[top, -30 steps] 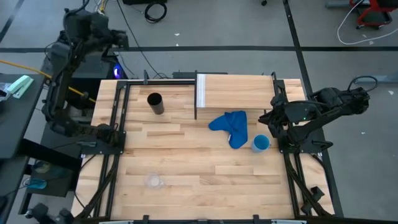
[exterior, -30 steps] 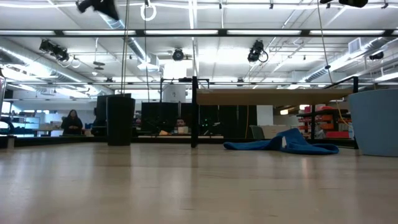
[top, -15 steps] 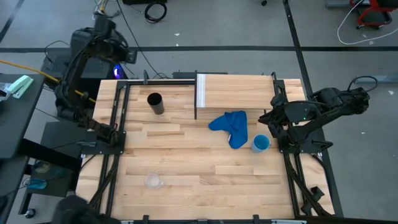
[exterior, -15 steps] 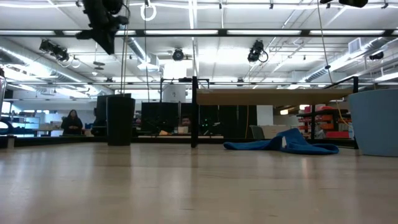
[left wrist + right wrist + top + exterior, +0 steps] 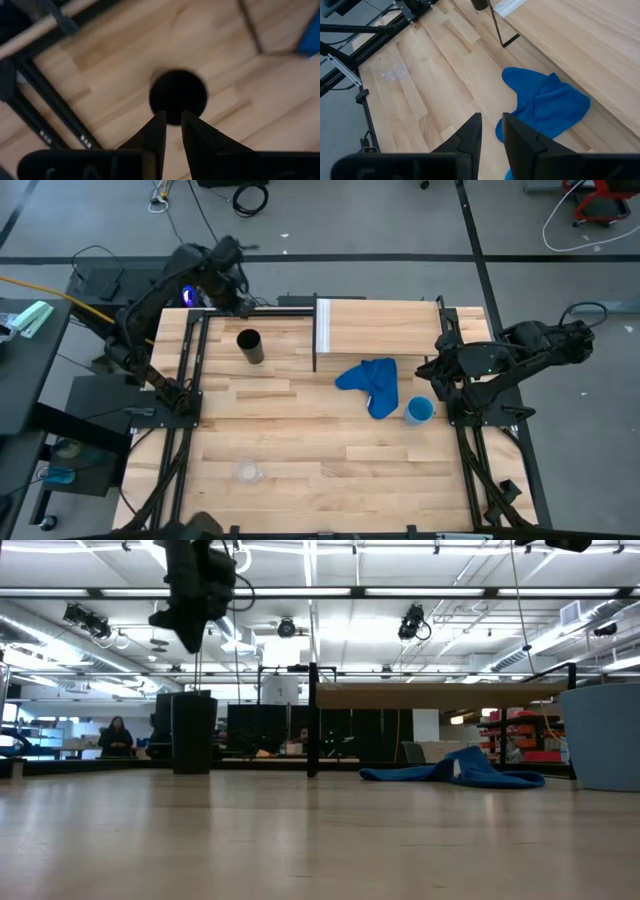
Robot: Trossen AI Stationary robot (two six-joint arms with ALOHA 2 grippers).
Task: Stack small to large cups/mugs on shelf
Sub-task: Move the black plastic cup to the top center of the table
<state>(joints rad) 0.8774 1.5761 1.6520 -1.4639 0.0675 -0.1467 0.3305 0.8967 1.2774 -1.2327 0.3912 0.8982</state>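
Left gripper hovers above the black tumbler at eleven o'clock, fingers nearly closed and empty, lining up a grab; right gripper waits at three o'clock, fingers nearly closed.

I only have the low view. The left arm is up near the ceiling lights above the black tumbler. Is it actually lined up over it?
Observer: Roughly. In the left wrist view the left gripper looks straight down on the black tumbler, its fingers nearly shut.
Operator: I can't find the clear glass at all.
Observer: The high view shows the clear glass near the table's front left, far from the shelf.
Operator: And the right arm?
Observer: The right gripper waits at the right edge, to the right of the blue cloth, with the blue cup beside it.
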